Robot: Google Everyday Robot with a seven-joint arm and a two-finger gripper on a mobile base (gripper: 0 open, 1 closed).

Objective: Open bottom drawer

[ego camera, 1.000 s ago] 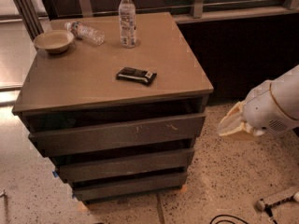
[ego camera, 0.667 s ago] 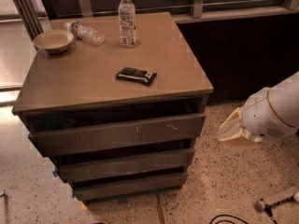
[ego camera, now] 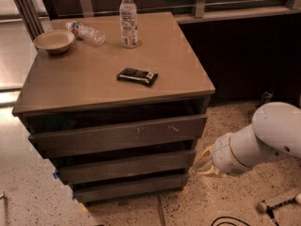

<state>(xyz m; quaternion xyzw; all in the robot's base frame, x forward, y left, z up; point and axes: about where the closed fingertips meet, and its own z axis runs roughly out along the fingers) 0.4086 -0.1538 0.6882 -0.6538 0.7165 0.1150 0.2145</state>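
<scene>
The cabinet (ego camera: 113, 79) has three dark grey-brown handleless drawer fronts. The bottom drawer (ego camera: 129, 188) is the lowest and shortest, just above the floor, and its front sits back under the middle drawer (ego camera: 124, 166). The tall top drawer (ego camera: 117, 135) has pale scratch marks. My gripper (ego camera: 203, 161), on the white arm (ego camera: 263, 140), hangs low beside the cabinet's right front corner, level with the middle drawer and just right of it. It is apart from the bottom drawer.
On the cabinet top stand an upright water bottle (ego camera: 128, 20), a lying bottle (ego camera: 86, 32), a bowl (ego camera: 54, 41) and a dark snack bar (ego camera: 137, 76). A dark wall and railing run behind. Speckled floor lies to the right, with a cable (ego camera: 225, 220) and a small tool (ego camera: 277, 204).
My arm has moved left and down, bringing the gripper from further right of the cabinet to its lower right corner. The drawers have not moved.
</scene>
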